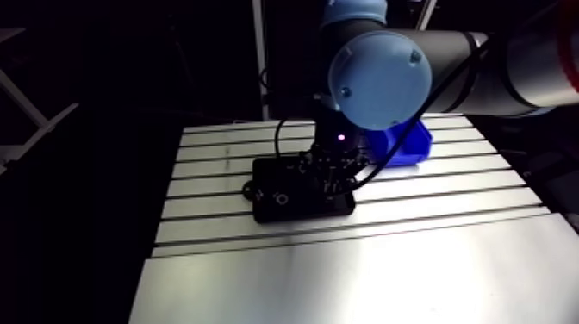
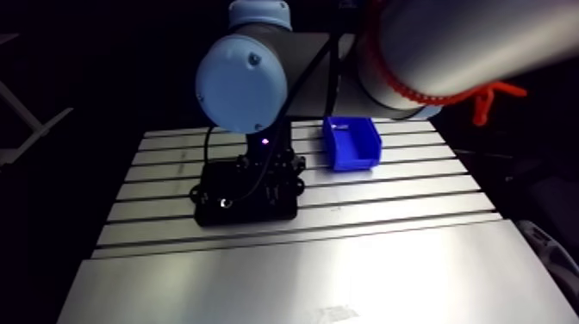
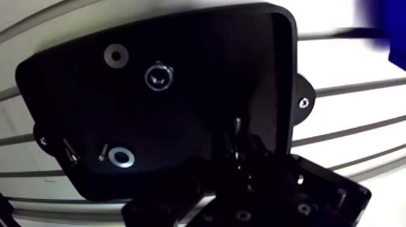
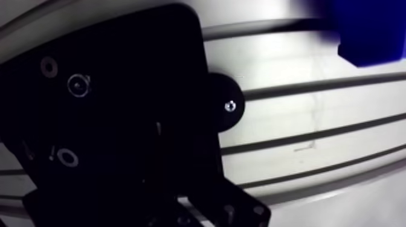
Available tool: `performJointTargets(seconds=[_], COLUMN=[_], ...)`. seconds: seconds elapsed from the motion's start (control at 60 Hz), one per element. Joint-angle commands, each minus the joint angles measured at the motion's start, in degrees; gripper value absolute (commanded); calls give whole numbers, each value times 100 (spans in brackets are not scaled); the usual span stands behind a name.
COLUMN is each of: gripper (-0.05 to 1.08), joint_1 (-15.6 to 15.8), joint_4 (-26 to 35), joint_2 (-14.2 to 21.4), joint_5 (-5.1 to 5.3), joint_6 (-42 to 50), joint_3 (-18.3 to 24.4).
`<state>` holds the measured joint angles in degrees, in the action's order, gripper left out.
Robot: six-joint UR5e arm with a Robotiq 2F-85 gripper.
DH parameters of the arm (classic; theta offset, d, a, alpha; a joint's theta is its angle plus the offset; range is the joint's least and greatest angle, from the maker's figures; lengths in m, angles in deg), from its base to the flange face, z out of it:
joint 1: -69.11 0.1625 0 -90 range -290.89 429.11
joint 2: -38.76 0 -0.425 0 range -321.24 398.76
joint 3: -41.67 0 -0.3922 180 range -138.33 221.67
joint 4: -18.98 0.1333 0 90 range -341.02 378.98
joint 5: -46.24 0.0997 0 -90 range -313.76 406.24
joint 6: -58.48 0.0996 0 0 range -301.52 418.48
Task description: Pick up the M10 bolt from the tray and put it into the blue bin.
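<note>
Wrist view shows a bolt (image 3: 237, 130) in the tray (image 3: 199, 60), long axis running straight ahead from the jaws, grip unreadable.

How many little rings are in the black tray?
3: dark ring and shiny ring side by side, bright ring beside a small screw. The gripper may hide more.

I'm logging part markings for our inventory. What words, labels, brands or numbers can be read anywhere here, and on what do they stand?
No text can be read in any view.
On the black tray: no label or print shows.
On the blue bin: plain walls, no readable sticker.
On the small metal parts in the tray, such as the washer: any stamps are too small to read.
On the table: bare metal, no markings visible.
</note>
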<state>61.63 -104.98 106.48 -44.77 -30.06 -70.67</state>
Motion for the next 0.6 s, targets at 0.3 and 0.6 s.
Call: performJointTargets(seconds=[0.3,0.6], gripper=[90,103], joint_1=[-9,76], joint_4=[-125,-82], joint_2=[51,263], joint_5=[16,88], joint_6=[-27,-176], joint_3=[5,49])
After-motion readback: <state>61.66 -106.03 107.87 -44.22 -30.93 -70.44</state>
